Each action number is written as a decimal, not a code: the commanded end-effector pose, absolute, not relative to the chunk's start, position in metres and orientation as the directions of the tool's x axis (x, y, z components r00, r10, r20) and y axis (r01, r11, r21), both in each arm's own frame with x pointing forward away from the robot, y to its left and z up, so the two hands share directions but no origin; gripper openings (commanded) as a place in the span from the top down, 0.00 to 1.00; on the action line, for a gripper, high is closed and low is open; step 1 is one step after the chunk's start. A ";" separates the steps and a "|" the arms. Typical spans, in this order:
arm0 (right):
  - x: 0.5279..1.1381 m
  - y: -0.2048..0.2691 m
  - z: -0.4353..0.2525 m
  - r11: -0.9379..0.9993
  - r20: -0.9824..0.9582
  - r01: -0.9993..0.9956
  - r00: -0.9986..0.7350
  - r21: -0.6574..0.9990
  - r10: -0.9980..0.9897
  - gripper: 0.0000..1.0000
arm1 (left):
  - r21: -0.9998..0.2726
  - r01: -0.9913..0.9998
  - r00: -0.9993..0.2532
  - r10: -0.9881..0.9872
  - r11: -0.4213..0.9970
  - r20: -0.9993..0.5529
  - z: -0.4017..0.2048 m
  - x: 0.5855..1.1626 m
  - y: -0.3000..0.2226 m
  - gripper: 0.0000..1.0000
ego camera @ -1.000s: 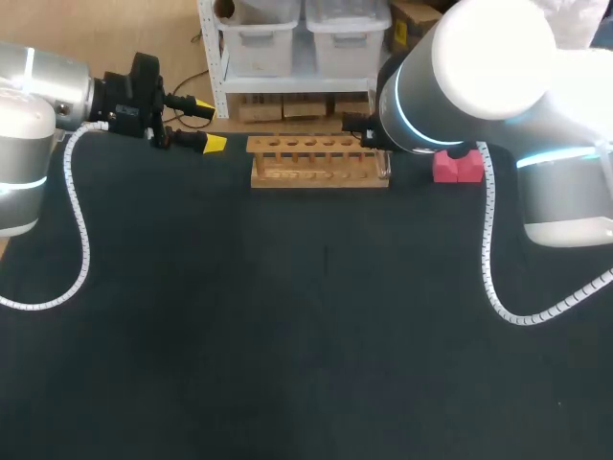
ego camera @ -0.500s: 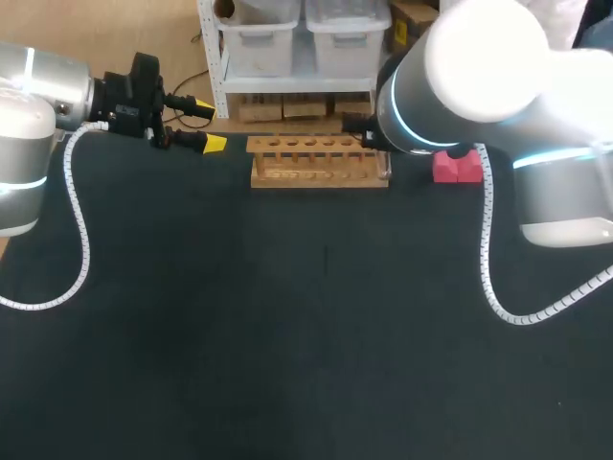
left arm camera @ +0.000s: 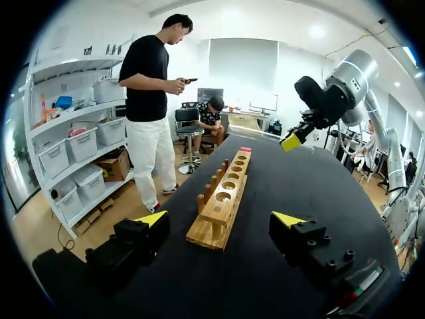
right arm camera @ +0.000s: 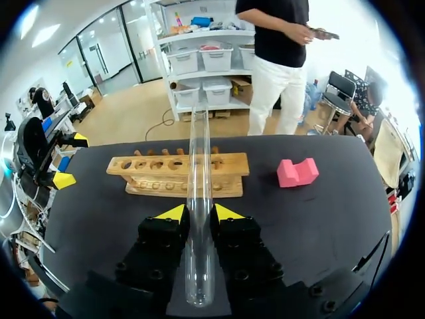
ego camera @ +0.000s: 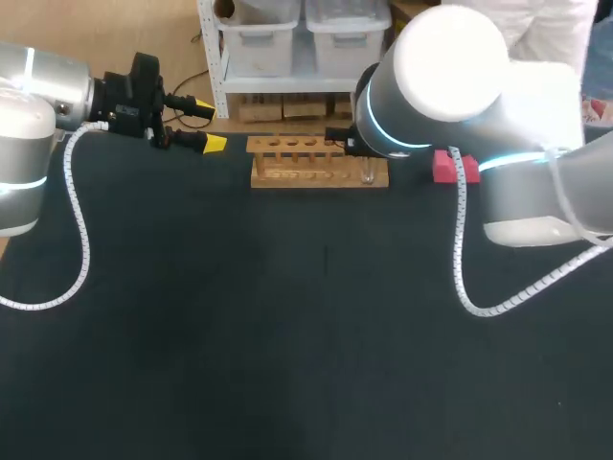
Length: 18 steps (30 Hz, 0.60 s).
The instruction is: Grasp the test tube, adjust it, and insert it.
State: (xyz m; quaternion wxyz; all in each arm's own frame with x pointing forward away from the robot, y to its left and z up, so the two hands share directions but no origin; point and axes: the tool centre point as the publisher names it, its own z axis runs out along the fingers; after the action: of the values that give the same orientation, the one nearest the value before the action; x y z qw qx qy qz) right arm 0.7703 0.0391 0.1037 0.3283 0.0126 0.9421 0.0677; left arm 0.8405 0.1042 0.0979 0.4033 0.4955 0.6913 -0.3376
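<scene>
Leftward across the desk [ego camera: 287, 326] the right arm [ego camera: 441, 77] is swung; the test tube [right arm camera: 197, 199], clamped in the right hand [right arm camera: 193, 214], is brought to one end of the rack [right arm camera: 178, 174], insertion judged near. Farther off, the left hand [ego camera: 207, 125] is held wide.

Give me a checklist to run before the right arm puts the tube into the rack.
1. Grip: the right gripper has both fingers against the test tube, one on each side. Ok.
2. Free holes: every hole of the wooden rack that shows is empty. Ok.
3. Tube lined up over one hole: the head view shows its tip just in front of the rack's right end. Not yet.
4. Left gripper: open, beyond the rack's end, not touching it. Ok.
5. Pink block: beside the rack, apart from it, out of the way. Ok.
</scene>
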 end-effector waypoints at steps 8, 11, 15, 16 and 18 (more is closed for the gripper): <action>0.791 0.053 0.083 0.988 -0.590 -0.028 -0.805 0.151 0.067 1.00 | -0.067 0.958 -0.184 0.413 0.280 -0.892 0.097 0.841 0.104 0.00; 0.792 0.055 0.078 0.988 -0.583 -0.027 -0.810 0.155 0.069 1.00 | -0.067 0.958 -0.184 0.413 0.280 -0.892 0.097 0.841 0.104 0.00; 0.793 0.057 0.073 0.987 -0.572 -0.028 -0.817 0.160 0.070 1.00 | -0.067 0.958 -0.184 0.413 0.280 -0.892 0.097 0.841 0.104 0.00; 0.793 0.057 0.072 0.987 -0.571 -0.028 -0.818 0.160 0.069 1.00 | -0.067 0.958 -0.184 0.413 0.280 -0.892 0.097 0.841 0.104 0.00; 0.794 0.057 0.071 0.986 -0.565 -0.029 -0.823 0.163 0.069 1.00 | -0.067 0.958 -0.184 0.413 0.280 -0.892 0.097 0.841 0.104 0.00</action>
State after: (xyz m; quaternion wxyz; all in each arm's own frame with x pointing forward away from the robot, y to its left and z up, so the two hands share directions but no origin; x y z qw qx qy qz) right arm 0.7910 0.0564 0.0727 0.3003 0.0113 0.9503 0.0812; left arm 0.8405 0.1042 0.0979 0.4033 0.4955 0.6913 -0.3376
